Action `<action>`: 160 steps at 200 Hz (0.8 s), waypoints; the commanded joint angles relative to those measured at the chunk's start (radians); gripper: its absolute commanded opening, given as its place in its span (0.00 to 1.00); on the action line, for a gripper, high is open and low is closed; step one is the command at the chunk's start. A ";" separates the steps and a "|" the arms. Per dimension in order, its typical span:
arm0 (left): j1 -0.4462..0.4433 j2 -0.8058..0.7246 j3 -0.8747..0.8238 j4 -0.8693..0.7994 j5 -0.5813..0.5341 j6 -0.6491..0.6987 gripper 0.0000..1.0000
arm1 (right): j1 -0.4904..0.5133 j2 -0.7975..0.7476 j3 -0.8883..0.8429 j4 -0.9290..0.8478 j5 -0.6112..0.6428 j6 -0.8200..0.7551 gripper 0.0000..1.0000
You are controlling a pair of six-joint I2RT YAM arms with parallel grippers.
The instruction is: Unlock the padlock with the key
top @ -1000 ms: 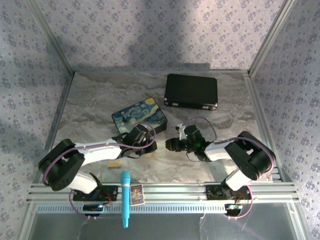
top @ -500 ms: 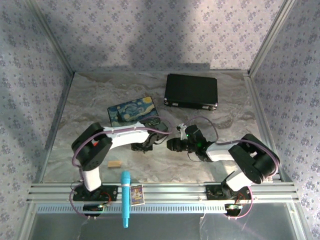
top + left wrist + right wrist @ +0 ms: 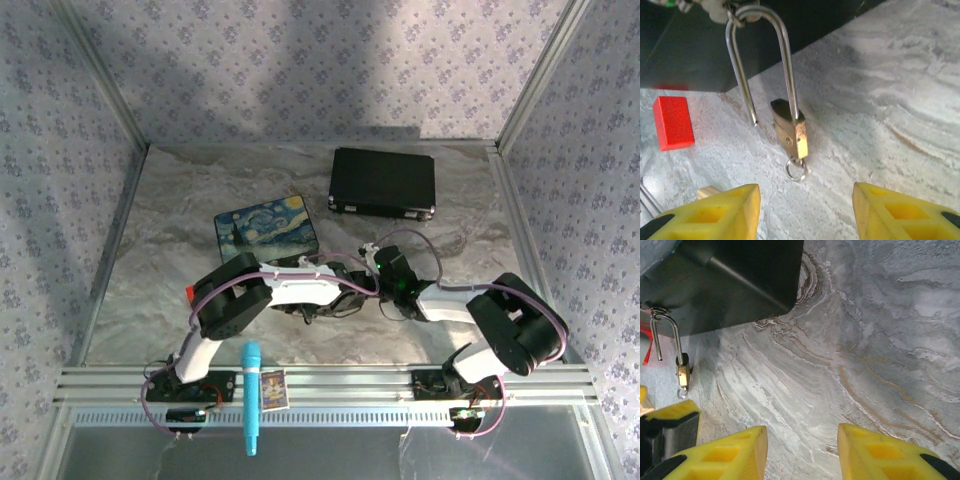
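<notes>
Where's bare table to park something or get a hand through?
Free: back-left table between the left wall and painted box; right side just in front of the black case. Crowded: centre, around the padlock.

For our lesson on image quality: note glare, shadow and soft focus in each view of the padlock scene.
Left wrist: a bright glint on the brass edge of the padlock, while the left gripper looks soft up close. Right wrist: the padlock sits small and dim at the left edge. Top external: even light, with soft shadows on the back wall.
</notes>
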 commanded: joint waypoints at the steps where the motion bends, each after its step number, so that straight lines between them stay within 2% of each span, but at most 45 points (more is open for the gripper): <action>1: -0.008 -0.020 0.005 -0.058 -0.023 -0.028 0.51 | -0.005 -0.016 -0.003 -0.019 0.015 0.009 0.42; 47: -0.009 -0.222 -0.100 0.059 -0.084 0.051 0.54 | -0.023 -0.022 -0.008 0.020 0.004 0.035 0.42; 60: 0.007 -0.281 -0.165 0.147 -0.064 0.085 0.53 | -0.023 -0.022 -0.004 0.025 0.002 0.038 0.42; 69: 0.025 -0.303 -0.197 0.191 -0.036 0.094 0.50 | -0.023 -0.022 0.000 0.026 0.004 0.038 0.42; 95: 0.050 -0.306 -0.226 0.244 -0.001 0.103 0.37 | -0.023 -0.026 -0.001 0.033 -0.002 0.046 0.42; 132: 0.068 -0.281 -0.246 0.305 0.045 0.106 0.35 | -0.023 -0.034 -0.007 0.030 -0.003 0.045 0.42; 160: 0.095 -0.280 -0.291 0.323 0.033 0.072 0.35 | -0.023 -0.038 -0.010 0.021 -0.004 0.039 0.42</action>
